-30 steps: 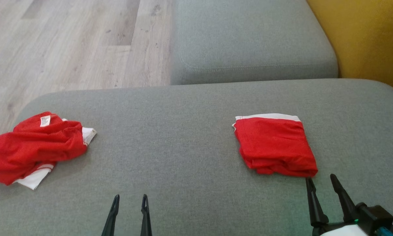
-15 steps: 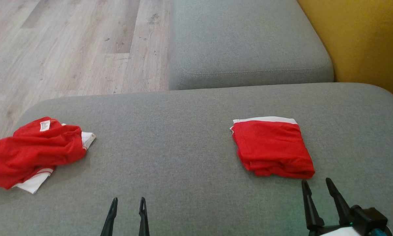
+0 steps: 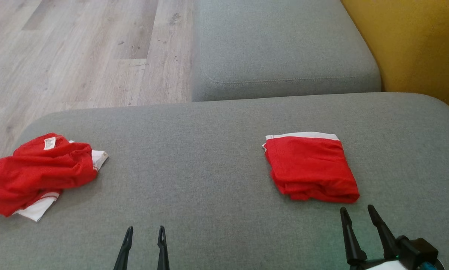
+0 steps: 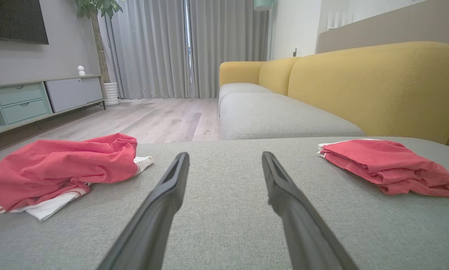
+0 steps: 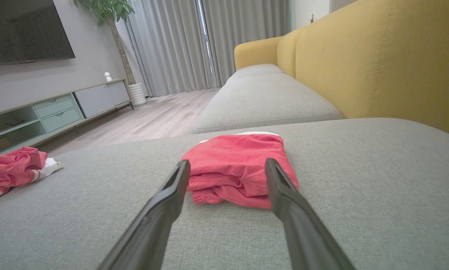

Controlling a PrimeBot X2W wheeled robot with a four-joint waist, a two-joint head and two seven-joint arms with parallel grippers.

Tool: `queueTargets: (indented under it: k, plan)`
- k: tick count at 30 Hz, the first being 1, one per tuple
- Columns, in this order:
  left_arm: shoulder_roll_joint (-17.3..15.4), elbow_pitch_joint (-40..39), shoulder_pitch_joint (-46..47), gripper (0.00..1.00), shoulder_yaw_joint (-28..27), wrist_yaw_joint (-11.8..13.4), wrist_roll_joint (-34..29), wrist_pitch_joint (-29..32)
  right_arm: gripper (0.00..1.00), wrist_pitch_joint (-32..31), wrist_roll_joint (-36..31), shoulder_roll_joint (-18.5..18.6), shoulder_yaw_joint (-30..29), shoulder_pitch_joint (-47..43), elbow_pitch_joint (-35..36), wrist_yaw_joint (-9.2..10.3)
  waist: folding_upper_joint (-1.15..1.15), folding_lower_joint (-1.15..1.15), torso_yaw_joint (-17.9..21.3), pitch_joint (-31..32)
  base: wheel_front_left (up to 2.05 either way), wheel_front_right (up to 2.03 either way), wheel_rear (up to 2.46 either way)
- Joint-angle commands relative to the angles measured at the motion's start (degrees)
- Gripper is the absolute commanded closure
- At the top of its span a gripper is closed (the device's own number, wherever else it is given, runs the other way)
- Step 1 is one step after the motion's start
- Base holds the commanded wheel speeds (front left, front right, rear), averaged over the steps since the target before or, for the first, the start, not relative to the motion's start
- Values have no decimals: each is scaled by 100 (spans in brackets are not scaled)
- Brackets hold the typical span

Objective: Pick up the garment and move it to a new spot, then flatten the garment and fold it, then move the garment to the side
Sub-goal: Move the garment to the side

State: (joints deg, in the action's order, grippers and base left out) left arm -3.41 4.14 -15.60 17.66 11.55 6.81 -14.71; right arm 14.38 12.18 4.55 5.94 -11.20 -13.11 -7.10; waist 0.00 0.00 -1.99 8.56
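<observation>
Your stock on the sofa, item by item:

1. Folded red garment (image 3: pixel 311 167): a compact rectangle with a white band along its far edge. It lies flat on the right half of the large grey seat cushion (image 3: pixel 209 168). Its near edge is a stack of rumpled layers.
2. Crumpled red garment (image 3: pixel 37 172): an unfolded heap at the cushion's left end. A white label faces up on top and white trim pokes out at the right and underneath. It is well apart from item 1.
3. Right gripper (image 3: pixel 357 207): you have it just short of the folded garment's near right corner, not touching it. The fingers are spread apart and hold nothing. In the right wrist view the folded garment sits beyond and between the two fingertips.
4. Left gripper (image 3: pixel 145 227): it is low over the bare middle of the cushion, between the two garments and near neither. The fingers are parted and empty.
5. Second grey cushion (image 3: pixel 284 45): it is beyond the first, with nothing on it.
6. Yellow backrest (image 3: pixel 415 48): it runs along your right.
7. Wood floor (image 3: pixel 78 56): it is to the left of the second cushion and beyond the first.
8. Room beyond, in the right wrist view: television (image 5: pixel 22 33), media cabinet (image 5: pixel 59 108), potted plant (image 5: pixel 112 22) and grey curtains (image 5: pixel 209 41).
</observation>
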Motion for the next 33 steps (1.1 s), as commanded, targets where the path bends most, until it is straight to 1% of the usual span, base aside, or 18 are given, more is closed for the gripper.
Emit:
queueTargets:
  k: [1,9,13,16,20,27,33]
  plan:
    - [51,-174,201,0,-207,-17,-71,-29,0,62,-48,70,141,169,163,-39,0,0,4,-7,0,0,0]
    - [52,-244,230,0,-177,-9,-71,-29,0,62,-13,116,169,197,131,-39,0,0,4,-211,0,0,0]
    - [53,-250,319,0,-100,12,-27,-29,0,62,101,278,225,357,-64,-39,0,0,-31,-419,0,0,0]
    - [53,-259,431,0,-11,29,14,-29,0,2,268,507,266,691,-479,-39,0,0,-69,-657,0,0,0]
    - [53,-253,522,0,105,36,46,-29,0,-369,520,646,97,1170,-840,-39,0,0,-104,-862,0,0,0]
    - [53,-323,886,0,265,61,48,-29,0,-1239,1048,981,-173,2305,-1278,-39,0,0,-152,-1457,0,0,0]
    - [53,-321,1210,0,382,125,77,-29,0,-1686,1495,1228,-100,3153,-1774,-39,0,0,-233,-1846,0,0,0]
